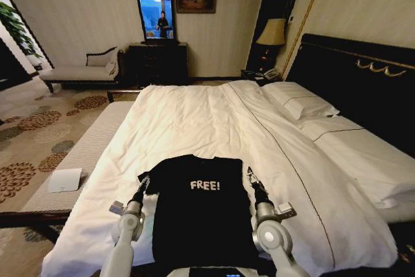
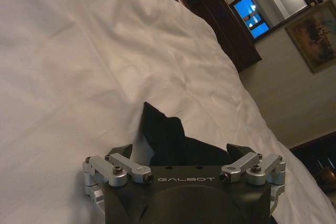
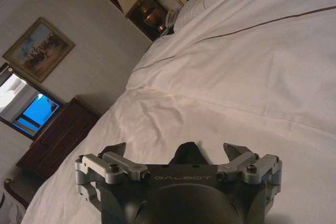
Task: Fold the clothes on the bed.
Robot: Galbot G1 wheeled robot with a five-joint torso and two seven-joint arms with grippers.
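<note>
Head view: the black T-shirt (image 1: pixel 201 209) is laid flat on the bed (image 1: pixel 194 121), collar at twelve o'clock; left gripper (image 1: pixel 144 183) and right gripper (image 1: pixel 250 174), both spread, are set at its sleeves

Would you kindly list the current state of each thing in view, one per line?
T-shirt: lying flat, right sleeve folded in, lettering up, on the bed.
Bed: made, white duvet spread out, a little wrinkled.
Left pincer: open, at the shirt's left sleeve.
Right pincer: open, at the shirt's right sleeve.
Lamp: not clearly lit.
</note>
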